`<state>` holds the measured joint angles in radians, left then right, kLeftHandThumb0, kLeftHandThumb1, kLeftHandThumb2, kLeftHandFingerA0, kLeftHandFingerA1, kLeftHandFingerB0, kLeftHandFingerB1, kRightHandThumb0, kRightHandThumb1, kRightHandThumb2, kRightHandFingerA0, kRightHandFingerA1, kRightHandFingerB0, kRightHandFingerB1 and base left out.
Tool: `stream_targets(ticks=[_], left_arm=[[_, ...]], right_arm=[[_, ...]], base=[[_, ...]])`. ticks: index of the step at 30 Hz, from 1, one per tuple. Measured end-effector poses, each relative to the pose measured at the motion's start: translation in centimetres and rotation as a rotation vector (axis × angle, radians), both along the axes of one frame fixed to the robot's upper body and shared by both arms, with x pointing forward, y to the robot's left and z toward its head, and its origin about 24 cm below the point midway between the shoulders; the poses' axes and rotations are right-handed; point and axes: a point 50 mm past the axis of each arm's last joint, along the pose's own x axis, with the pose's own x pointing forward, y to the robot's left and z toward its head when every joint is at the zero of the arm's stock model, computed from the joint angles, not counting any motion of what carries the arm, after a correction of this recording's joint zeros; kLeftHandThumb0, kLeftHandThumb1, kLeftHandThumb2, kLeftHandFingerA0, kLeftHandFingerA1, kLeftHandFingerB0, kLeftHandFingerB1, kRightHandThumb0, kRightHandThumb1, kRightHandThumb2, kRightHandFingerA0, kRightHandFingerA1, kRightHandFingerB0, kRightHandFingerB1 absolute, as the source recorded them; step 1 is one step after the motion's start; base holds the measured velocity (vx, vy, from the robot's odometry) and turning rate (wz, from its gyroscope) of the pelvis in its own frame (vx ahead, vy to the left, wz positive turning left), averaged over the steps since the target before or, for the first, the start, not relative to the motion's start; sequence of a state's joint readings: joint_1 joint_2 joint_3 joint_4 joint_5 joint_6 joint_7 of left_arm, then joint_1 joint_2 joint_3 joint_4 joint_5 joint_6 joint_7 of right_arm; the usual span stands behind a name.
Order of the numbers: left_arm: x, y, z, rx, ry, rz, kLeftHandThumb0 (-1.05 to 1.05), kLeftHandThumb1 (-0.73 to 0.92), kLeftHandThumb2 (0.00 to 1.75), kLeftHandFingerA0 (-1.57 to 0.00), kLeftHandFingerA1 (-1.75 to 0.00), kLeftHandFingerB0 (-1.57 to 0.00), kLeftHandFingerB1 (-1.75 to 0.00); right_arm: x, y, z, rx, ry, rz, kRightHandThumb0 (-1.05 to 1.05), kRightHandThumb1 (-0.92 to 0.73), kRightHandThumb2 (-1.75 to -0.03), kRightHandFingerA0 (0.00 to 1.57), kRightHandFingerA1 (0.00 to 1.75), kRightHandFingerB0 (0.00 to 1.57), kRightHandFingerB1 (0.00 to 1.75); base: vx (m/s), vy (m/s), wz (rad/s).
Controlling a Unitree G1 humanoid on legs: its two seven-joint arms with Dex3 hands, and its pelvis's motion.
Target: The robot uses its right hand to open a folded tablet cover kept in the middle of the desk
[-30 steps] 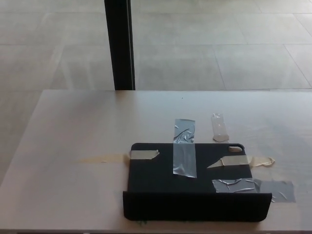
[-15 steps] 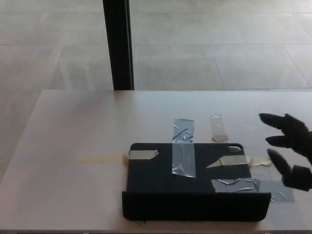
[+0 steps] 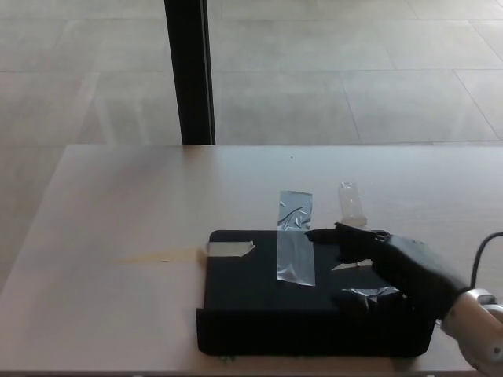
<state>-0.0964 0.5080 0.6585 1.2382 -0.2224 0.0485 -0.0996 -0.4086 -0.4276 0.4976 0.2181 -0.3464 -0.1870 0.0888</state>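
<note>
I see my right hand [image 3: 401, 271] over the flat black tablet cover [image 3: 259, 294] — fingers [image 3: 326, 235] spread, pointing nine o'clock, gripping nothing — on the pale bench [image 3: 118, 212].

No lettering could be read anywhere. The black tablet cover [image 3: 314, 302] showed no brand or label, the grey tape strip [image 3: 295, 247] across its far edge was blank, the beige tape piece [image 3: 229, 249] at its left carried no writing, and the bench [image 3: 118, 204] bore no marks or numbers.
</note>
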Motion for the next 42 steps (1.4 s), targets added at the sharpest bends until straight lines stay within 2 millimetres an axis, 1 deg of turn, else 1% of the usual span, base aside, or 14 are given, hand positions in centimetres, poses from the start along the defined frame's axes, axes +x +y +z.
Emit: stream_targets(ticks=[9, 10, 15, 16, 22, 24, 25, 29, 30, 32, 39, 40, 41, 42], left_arm=[[0.8, 0.1, 0.4, 0.005, -0.023, -0.003, -0.78, 0.85, 0.66, -0.7, -0.77, -0.5, -0.65], [0.8, 0.1, 0.4, 0.005, -0.025, -0.004, -0.79, 0.85, 0.66, -0.72, -0.78, -0.51, -0.66], [1.2, 0.1, 0.6, 0.006, -0.037, -0.007, -0.79, 0.85, 0.65, -0.7, -0.76, -0.52, -0.65], [1.3, 0.1, 0.6, 0.005, -0.04, -0.007, -0.77, 0.85, 0.65, -0.69, -0.75, -0.52, -0.65], [1.7, 0.1, 0.7, 0.006, -0.048, -0.011, -0.78, 0.85, 0.66, -0.73, -0.77, -0.52, -0.65], [1.7, 0.1, 0.7, 0.006, -0.049, -0.011, -0.78, 0.86, 0.65, -0.76, -0.78, -0.53, -0.65], [1.7, 0.1, 0.7, 0.006, -0.049, -0.012, -0.79, 0.86, 0.65, -0.76, -0.79, -0.53, -0.66], [1.8, 0.1, 0.7, 0.006, -0.049, -0.013, -0.78, 0.86, 0.65, -0.74, -0.78, -0.53, -0.66], [1.8, 0.1, 0.7, 0.006, -0.049, -0.013, -0.77, 0.86, 0.66, -0.75, -0.78, -0.53, -0.65], [1.8, 0.1, 0.8, 0.006, -0.051, -0.014, -0.76, 0.85, 0.66, -0.73, -0.77, -0.52, -0.65], [2.0, 0.1, 0.8, 0.006, -0.055, -0.015, -0.77, 0.85, 0.65, -0.7, -0.75, -0.52, -0.64], [2.0, 0.1, 0.8, 0.006, -0.055, -0.015, -0.77, 0.86, 0.66, -0.74, -0.78, -0.52, -0.65], [2.0, 0.0, 0.8, 0.006, -0.056, -0.015, -0.77, 0.87, 0.65, -0.76, -0.79, -0.54, -0.66], [2.1, 0.0, 0.8, 0.005, -0.058, -0.015, -0.77, 0.87, 0.66, -0.75, -0.77, -0.53, -0.65]], right_arm=[[0.1, 2.7, -1.4, -0.234, 0.01, 0.144, -1.04, -0.92, -0.75, 0.43, 0.77, 0.19, 0.41], [0.0, 2.9, -1.6, -0.258, 0.014, 0.159, -1.05, -0.81, -1.22, 0.46, 0.81, 0.16, 0.5], [-0.1, 4.0, -1.9, -0.369, -0.012, 0.215, -1.05, -0.78, -1.2, 0.44, 0.84, 0.12, 0.52], [-0.2, 4.2, -2.0, -0.39, -0.019, 0.223, -1.05, -0.92, -0.78, 0.43, 0.88, 0.13, 0.48], [-0.3, 5.2, -1.9, -0.491, -0.073, 0.247, -1.05, -0.92, -0.75, 0.55, 1.02, 0.22, 0.49], [-0.4, 5.5, -1.9, -0.527, -0.093, 0.255, -1.05, -0.76, -1.22, 0.55, 0.87, 0.23, 0.55], [-0.5, 5.6, -1.9, -0.542, -0.1, 0.258, -1.05, -0.92, -0.77, 0.5, 0.76, 0.3, 0.44], [-1.1, 6.3, -1.8, -0.605, -0.134, 0.274, -1.05, -0.92, -0.78, 0.53, 0.79, 0.29, 0.49], [-1.3, 6.5, -1.8, -0.617, -0.141, 0.276, -1.05, -0.77, -1.17, 0.5, 0.76, 0.27, 0.55], [-1.6, 6.7, -1.7, -0.637, -0.155, 0.278, -1.04, -0.92, -0.8, 0.5, 0.74, 0.32, 0.5], [-4.0, 7.0, -1.4, -0.675, -0.209, 0.265, -0.99, -0.83, -1.24, 0.51, 0.74, 0.3, 0.55], [-4.4, 7.1, -1.3, -0.674, -0.216, 0.259, -1.03, -0.92, -0.86, 0.6, 0.87, 0.3, 0.5], [-4.8, 7.1, -1.2, -0.673, -0.225, 0.253, -1.01, -0.82, -1.23, 0.63, 0.85, 0.3, 0.58], [-5.3, 7.1, -1.1, -0.669, -0.232, 0.245, -1.05, -0.92, -0.87, 0.59, 0.9, 0.27, 0.51]], base=[[0.0, 0.0, 0.0], [0.0, 0.0, 0.0], [0.0, 0.0, 0.0], [0.0, 0.0, 0.0], [0.0, 0.0, 0.0], [0.0, 0.0, 0.0], [0.0, 0.0, 0.0], [0.0, 0.0, 0.0], [0.0, 0.0, 0.0], [0.0, 0.0, 0.0], [0.0, 0.0, 0.0], [0.0, 0.0, 0.0], [0.0, 0.0, 0.0], [0.0, 0.0, 0.0]])
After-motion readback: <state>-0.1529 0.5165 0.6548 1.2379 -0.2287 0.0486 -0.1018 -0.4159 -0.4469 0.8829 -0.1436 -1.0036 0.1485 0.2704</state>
